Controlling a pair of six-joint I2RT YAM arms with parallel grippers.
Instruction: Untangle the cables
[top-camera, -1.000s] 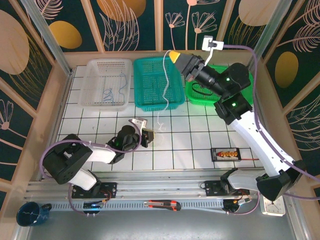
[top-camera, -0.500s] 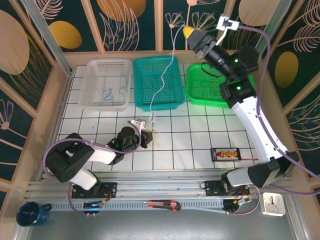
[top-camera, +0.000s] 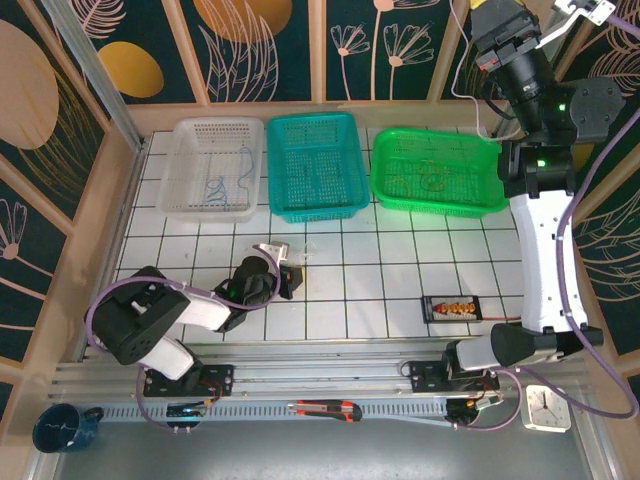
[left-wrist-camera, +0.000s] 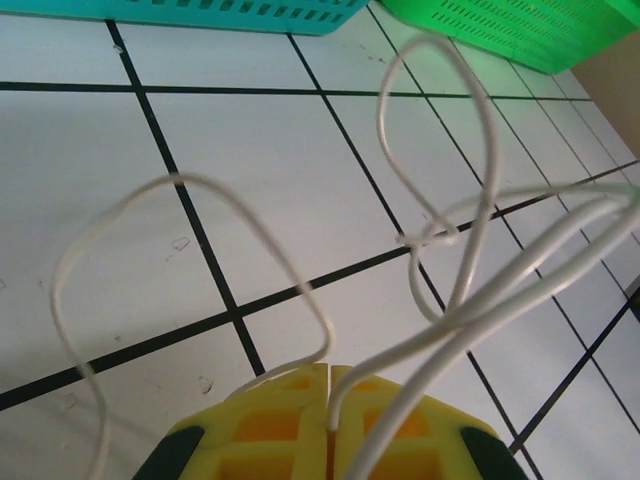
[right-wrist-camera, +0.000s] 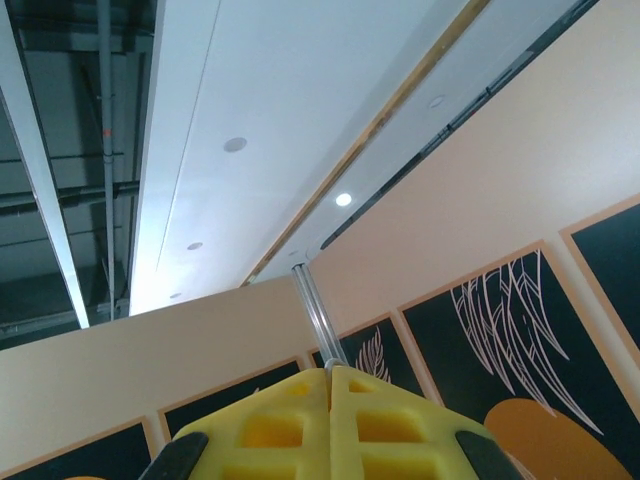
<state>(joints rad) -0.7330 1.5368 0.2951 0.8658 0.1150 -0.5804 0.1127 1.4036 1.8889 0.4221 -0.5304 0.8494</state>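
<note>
Left jaws are pressed together low over the desk (top-camera: 400, 270), and I can see the white cable (left-wrist-camera: 418, 238) pinched in the seam between the yellow pads (left-wrist-camera: 265, 430). From there it loops out over the white tiles just ahead. Right jaws are pressed together too, with white cable held between them, and they're held high, aimed at the ceiling. The right arm (top-camera: 545, 240) stands tall beside the green basket (top-camera: 380, 185). A bluish cable (top-camera: 215, 186) lies in the white basket (top-camera: 185, 135), and the teal basket (top-camera: 272, 170) sits between the two.
</note>
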